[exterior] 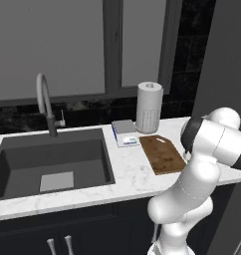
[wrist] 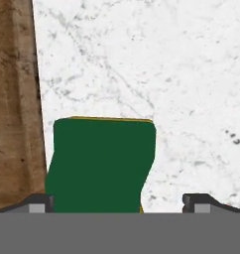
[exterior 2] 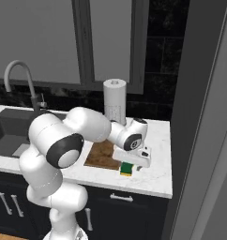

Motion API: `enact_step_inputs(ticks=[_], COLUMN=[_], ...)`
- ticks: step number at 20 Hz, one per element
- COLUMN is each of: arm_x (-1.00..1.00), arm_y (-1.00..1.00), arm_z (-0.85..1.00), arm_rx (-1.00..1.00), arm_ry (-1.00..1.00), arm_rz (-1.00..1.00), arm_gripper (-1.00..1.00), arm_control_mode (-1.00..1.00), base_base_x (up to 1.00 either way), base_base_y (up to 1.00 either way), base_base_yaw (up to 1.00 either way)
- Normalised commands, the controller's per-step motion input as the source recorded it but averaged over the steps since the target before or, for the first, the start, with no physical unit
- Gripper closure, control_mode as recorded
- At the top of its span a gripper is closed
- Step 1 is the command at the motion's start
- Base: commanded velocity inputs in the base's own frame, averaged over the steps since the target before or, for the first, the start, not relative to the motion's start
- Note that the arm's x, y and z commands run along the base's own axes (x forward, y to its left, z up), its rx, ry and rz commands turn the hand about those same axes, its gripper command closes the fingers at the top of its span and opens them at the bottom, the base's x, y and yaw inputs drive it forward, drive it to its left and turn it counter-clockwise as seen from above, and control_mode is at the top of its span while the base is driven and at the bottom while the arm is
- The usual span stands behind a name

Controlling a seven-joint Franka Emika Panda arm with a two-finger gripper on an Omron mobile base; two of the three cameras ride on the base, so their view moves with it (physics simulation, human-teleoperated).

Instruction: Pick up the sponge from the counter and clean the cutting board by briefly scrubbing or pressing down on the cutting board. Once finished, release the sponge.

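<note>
Two fingertips: the pincer [wrist: 119, 202] stands spread wide, tips far apart at the bottom of the hand view, gripping nothing.
Pincer position: low over the sponge [wrist: 99, 166], the green top showing between the tips, nearer the left tip; whether that tip touches the sponge I cannot tell.
Pincer from the right base view: the pincer [exterior 2: 129, 165] points down at the front part of the tabletop [exterior 2: 157, 176], the sponge [exterior 2: 126, 168] right under it.
Sponge: green top, thin yellow edge showing along its far side; it lies flat on the tabletop [wrist: 166, 74].
Cutting board: the brown wooden cutting board [wrist: 15, 99] lies just beside the sponge, its edge along the left of the hand view; the sponge is on the marble, not on the board.
Cutting board from the left base view: the cutting board [exterior: 161, 153] lies flat, right of the sink [exterior: 53, 164], partly hidden by the arm.
Behind the board: a grey-and-blue scale [exterior: 125, 132] and an upright paper towel roll [exterior: 149, 107] near the wall.
Faucet: a curved faucet [exterior: 45, 102] stands behind the sink.
</note>
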Motion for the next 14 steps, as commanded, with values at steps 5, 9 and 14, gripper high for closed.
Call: enact_step_inputs(ticks=[5, 9, 14], arm_x=[0.0, 0.0, -0.25], arm_y=[0.17, 0.25, -0.07], arm_z=[0.04, -0.02, -0.3], arm_rx=[0.0, -0.01, -0.07], arm_ry=[-0.02, 0.0, -0.02], arm_rz=[0.0, 0.01, 0.12], arm_gripper=[-1.0, -1.0, -1.0], arm_control_mode=[-1.0, -1.0, -1.0], base_base_x=[0.0, 0.0, 0.0], base_base_y=[0.0, 0.0, 0.0], base_base_yaw=[0.0, 0.0, 0.0])
